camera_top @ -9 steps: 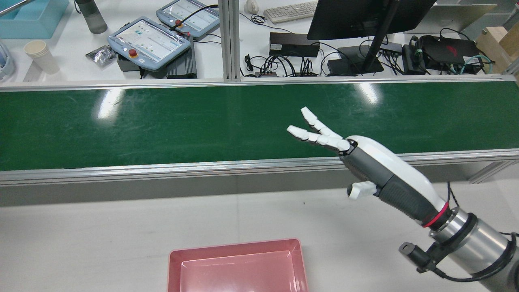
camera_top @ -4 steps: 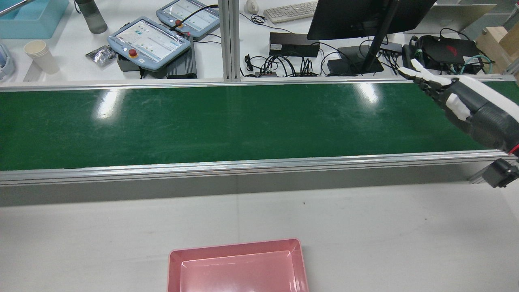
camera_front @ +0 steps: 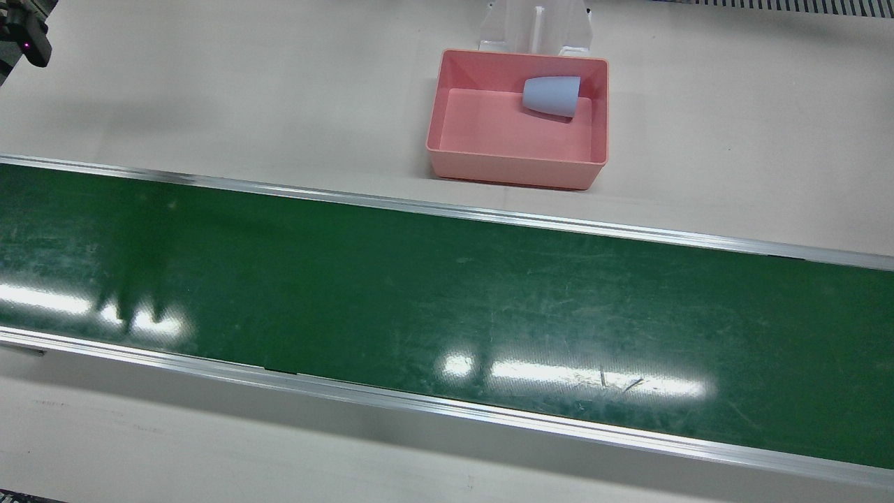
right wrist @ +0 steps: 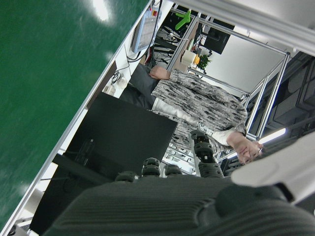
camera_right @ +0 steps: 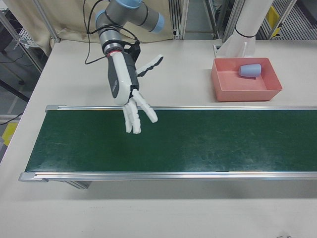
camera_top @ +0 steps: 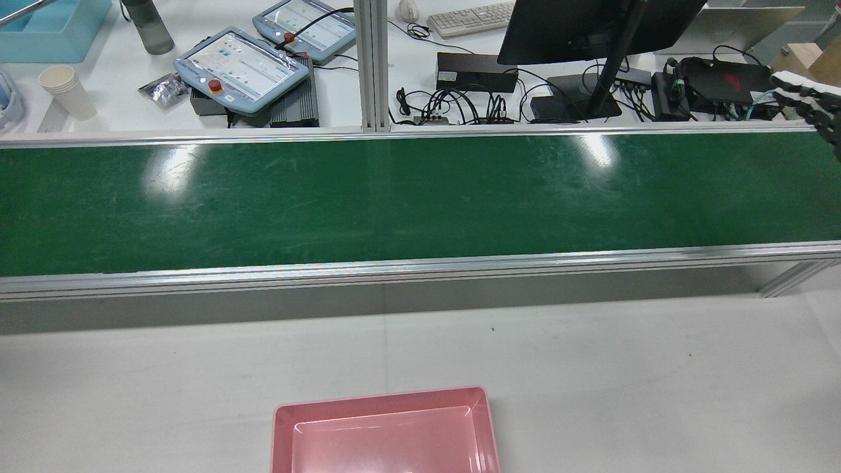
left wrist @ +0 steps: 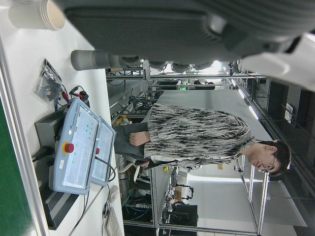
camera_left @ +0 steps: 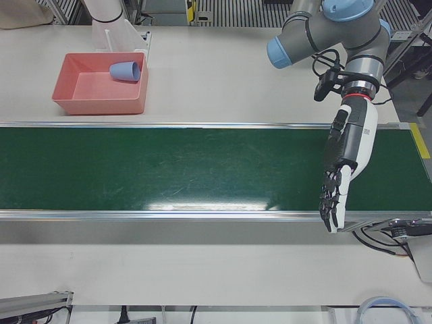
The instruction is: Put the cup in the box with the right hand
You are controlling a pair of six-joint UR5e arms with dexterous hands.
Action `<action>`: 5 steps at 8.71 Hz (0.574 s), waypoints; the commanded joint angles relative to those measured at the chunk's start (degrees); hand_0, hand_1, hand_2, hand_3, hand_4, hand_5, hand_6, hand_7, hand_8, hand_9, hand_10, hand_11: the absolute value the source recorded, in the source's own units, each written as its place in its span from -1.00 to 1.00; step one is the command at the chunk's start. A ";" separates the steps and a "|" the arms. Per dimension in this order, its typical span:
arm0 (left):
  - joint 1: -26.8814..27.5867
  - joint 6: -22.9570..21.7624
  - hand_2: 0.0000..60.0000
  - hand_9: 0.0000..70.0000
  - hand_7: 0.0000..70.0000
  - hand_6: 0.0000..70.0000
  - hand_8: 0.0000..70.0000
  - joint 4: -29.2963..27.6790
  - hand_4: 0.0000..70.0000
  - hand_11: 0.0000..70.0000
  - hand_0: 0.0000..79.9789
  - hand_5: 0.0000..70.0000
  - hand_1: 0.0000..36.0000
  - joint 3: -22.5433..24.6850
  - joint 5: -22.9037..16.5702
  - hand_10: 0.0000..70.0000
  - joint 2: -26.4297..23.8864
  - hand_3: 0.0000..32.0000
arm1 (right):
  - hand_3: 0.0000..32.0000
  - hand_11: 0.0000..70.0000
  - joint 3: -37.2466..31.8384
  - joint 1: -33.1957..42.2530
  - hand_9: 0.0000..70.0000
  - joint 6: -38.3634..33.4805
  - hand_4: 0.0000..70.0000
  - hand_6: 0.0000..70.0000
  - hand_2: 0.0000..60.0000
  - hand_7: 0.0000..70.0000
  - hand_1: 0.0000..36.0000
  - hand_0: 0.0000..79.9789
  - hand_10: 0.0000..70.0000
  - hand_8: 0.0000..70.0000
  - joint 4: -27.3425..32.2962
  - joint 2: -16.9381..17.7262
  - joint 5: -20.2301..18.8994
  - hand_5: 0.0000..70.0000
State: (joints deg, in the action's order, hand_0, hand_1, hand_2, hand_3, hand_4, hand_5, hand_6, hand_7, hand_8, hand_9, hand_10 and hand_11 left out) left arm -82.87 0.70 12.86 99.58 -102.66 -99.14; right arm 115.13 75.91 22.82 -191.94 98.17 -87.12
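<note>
The cup [camera_front: 552, 96] lies on its side inside the pink box [camera_front: 447, 115]. My right hand [camera_right: 132, 106] holds nothing, fingers spread, over the green belt [camera_front: 447, 293]. I think the job is done.

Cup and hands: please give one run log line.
cup: on side in pink box; right hand: open, empty; left hand: open, empty

Rear view — box [camera_top: 384, 430] cropped, cup [camera_front: 552, 96] unseen.
</note>
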 commanded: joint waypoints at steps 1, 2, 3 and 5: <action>0.08 0.00 -1.00 -1.00 -1.00 -1.00 -1.00 -0.03 -1.00 -1.00 -1.00 -1.00 -1.00 0.00 0.00 -1.00 0.00 -1.00 | -1.00 -1.00 -11.72 8.72 -0.71 -7.40 -1.00 -0.92 -1.00 -0.75 -1.00 -1.00 -1.00 -0.84 11.10 2.03 -1.74 -1.00; -0.01 0.00 -1.00 -1.00 -1.00 -1.00 -1.00 0.06 -1.00 -1.00 -1.00 -1.00 -1.00 0.09 0.00 -1.00 0.00 -1.00 | -1.00 -0.98 -15.60 8.55 -0.72 -11.18 -1.00 -0.91 -1.00 -0.66 -1.00 -0.96 -0.99 -0.87 15.23 1.59 -1.91 -1.00; -0.01 0.00 -1.00 -1.00 -1.00 -1.00 -1.00 -0.03 -1.00 -1.00 -1.00 -1.00 -1.00 0.09 0.00 -1.00 0.00 -1.00 | -1.00 -1.00 -15.64 8.73 -0.68 -11.39 -1.00 -0.88 -1.00 -0.53 -1.00 -0.92 -1.00 -0.86 15.36 1.85 -1.91 -1.00; -0.01 0.00 -1.00 -1.00 -1.00 -1.00 -1.00 0.06 -1.00 -1.00 -1.00 -1.00 -1.00 0.09 0.00 -1.00 0.00 -1.00 | -1.00 -1.00 -15.55 8.81 -0.69 -11.65 -1.00 -0.89 -1.00 -0.55 -1.00 -0.79 -1.00 -0.86 15.45 2.81 -2.00 -1.00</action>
State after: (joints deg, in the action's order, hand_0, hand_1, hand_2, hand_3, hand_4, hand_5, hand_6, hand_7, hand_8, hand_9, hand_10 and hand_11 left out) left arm -82.87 0.70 12.88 99.65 -102.65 -99.14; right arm 100.38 84.49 12.16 -177.49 100.03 -89.01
